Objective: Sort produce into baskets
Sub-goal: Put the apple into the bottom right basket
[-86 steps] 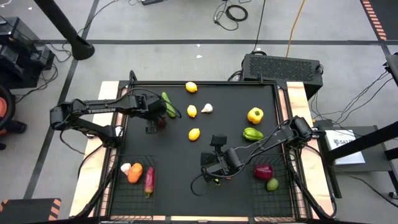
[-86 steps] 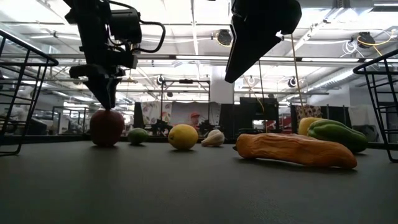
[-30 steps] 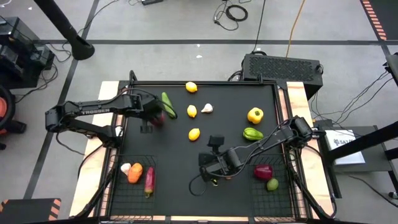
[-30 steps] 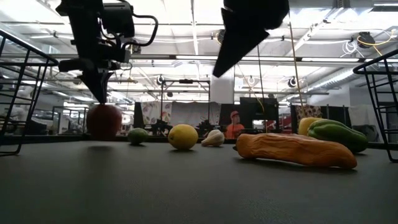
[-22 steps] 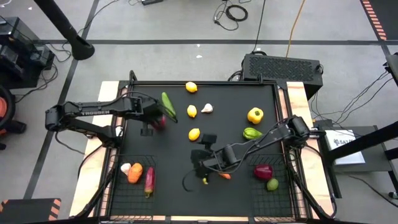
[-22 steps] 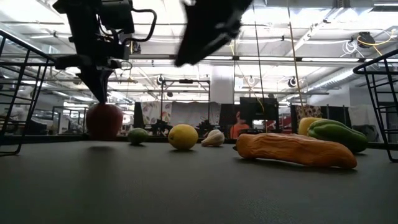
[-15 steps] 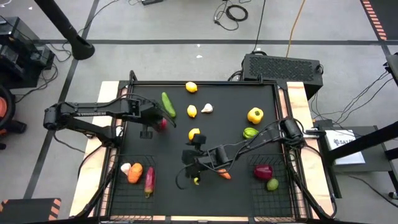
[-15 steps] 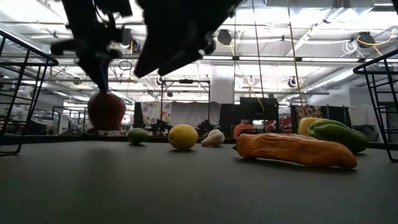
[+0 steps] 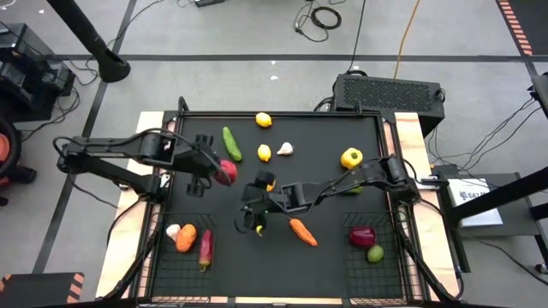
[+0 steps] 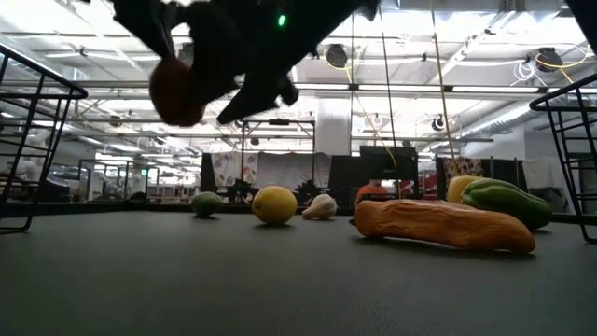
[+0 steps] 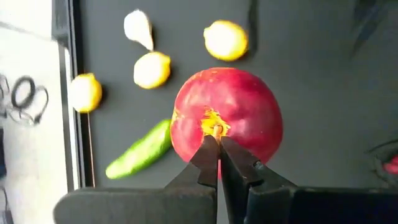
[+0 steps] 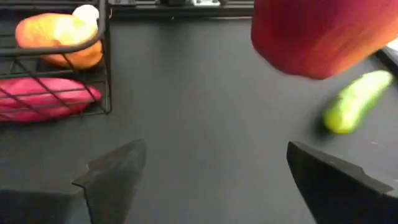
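My left gripper [image 9: 214, 171] is shut on a red apple [image 9: 227, 173], held above the table's left half; the apple also shows in the left wrist view [image 11: 227, 115] and high up in the low view [image 10: 177, 91]. My right gripper [image 9: 248, 216] is open and empty, just near-right of the apple; its wrist view [image 12: 211, 180] looks at the apple [image 12: 317, 34] and the left basket [image 12: 106, 68]. An orange carrot [image 9: 301, 231] lies on its side on the table. A green cucumber [image 9: 231, 143], lemons [image 9: 265, 152] and garlic [image 9: 285, 149] lie toward the far side. My left gripper pinches the apple's stem [image 11: 216, 129], at the middle of its top, between its two fingertips. The fingers come from above, pointing down. The apple hangs below them, upright and lifted clear of the table.
The left basket [image 9: 163, 257] holds a white, an orange and a pink piece. The right basket [image 9: 402, 265] holds a red pepper [image 9: 362, 236] and a small green fruit [image 9: 375, 253]. A yellow pepper [image 9: 350, 157] and a green pepper [image 10: 504, 201] lie at the right, the latter partly under my right arm.
My left gripper has gone up and a little toward the table's near-right with the apple, which is lifted clear of the table. My right gripper has swung toward the table's left, away from over the carrot, which has stayed lying where it was.
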{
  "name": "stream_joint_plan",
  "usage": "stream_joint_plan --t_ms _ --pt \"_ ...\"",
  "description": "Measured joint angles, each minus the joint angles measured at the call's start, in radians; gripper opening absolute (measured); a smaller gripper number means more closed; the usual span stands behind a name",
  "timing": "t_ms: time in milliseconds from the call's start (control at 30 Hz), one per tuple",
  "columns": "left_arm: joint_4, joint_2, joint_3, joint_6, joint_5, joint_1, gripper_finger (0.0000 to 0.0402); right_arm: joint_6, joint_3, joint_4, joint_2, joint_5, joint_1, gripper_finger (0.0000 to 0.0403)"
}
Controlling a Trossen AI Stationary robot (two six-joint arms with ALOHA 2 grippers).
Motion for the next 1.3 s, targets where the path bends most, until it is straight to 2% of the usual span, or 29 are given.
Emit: stream_joint_plan --t_ms 100,200,400,600,833,1033,1300 --pt "-0.028 0.000 0.037 -0.001 0.000 -0.034 0.0004 -0.027 -0.001 0.107 0.032 -0.060 -0.030 0.0396" --pt "-0.049 0.000 0.073 -0.002 -0.005 -0.065 0.0004 -0.051 -0.001 0.194 0.038 -0.133 -0.047 0.0397" --pt "-0.095 -0.001 0.133 -0.009 -0.030 -0.117 0.0004 -0.057 -0.001 0.204 0.039 -0.226 -0.061 0.0400" --pt "-0.096 0.000 0.144 -0.028 -0.034 -0.151 0.0004 -0.052 -0.001 0.200 0.039 -0.272 -0.081 0.0400" --pt "-0.093 0.001 0.144 -0.047 -0.047 -0.187 0.0004 -0.067 -0.001 0.216 0.035 -0.244 -0.080 0.0400" --pt "-0.091 0.002 0.144 -0.070 -0.056 -0.221 0.0004 -0.074 -0.001 0.319 0.032 -0.242 -0.082 0.0400" --pt "-0.091 0.003 0.144 -0.105 -0.079 -0.276 0.0004 -0.058 -0.001 0.394 0.029 -0.324 -0.086 0.0400"
